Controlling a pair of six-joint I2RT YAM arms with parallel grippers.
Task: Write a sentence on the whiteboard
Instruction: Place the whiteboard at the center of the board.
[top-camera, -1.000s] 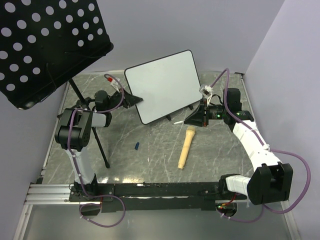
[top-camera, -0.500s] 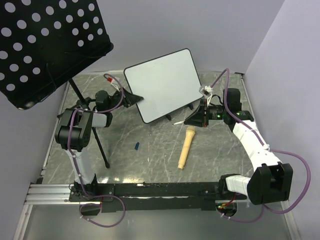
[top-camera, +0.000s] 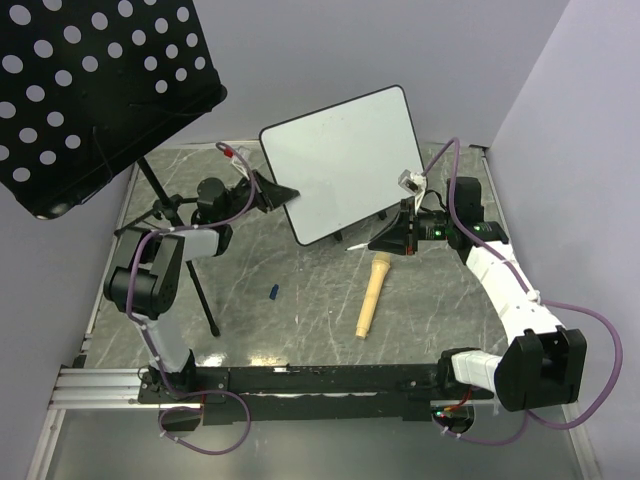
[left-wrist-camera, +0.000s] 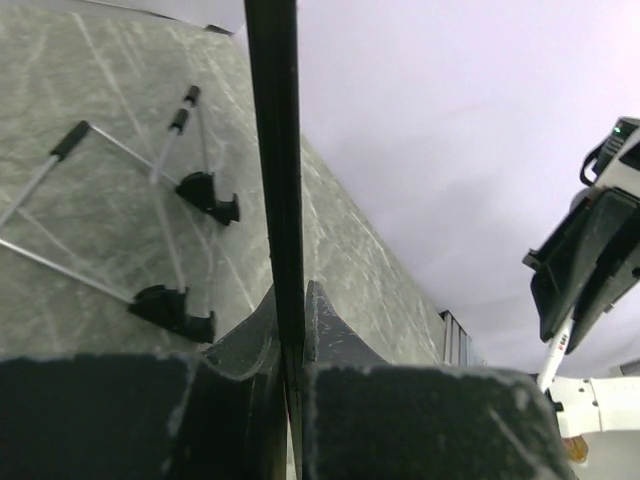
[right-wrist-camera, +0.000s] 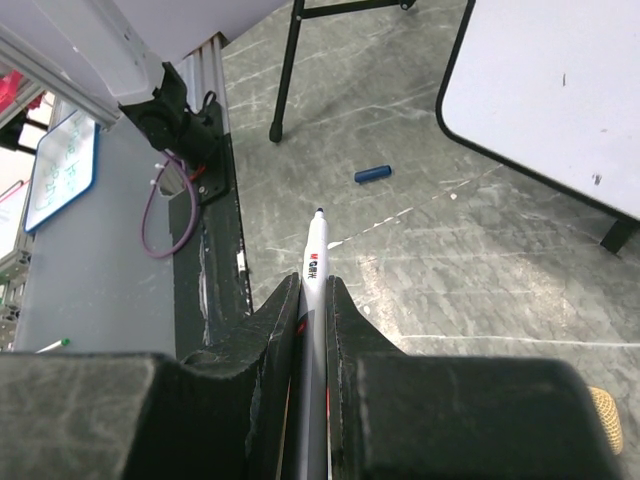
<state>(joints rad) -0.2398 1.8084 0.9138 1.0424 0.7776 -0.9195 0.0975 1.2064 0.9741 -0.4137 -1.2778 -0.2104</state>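
The left gripper (top-camera: 288, 193) is clamped on the left edge of the white, black-rimmed rectangular whiteboard (top-camera: 345, 160), holding it tilted at the far centre; its face appears blank. The right gripper (top-camera: 376, 242) pinches a white uncapped marker (right-wrist-camera: 315, 255) just in front of the board. Hold the board rigid and bring the tip square to the upper-left face with light pressure.

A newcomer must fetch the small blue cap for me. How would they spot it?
Start at the tilted whiteboard at the back of the grey table. Nearer the front edge, a small blue cap lies between the black stand's leg and the beige microphone. It is the only blue thing, and the smallest.
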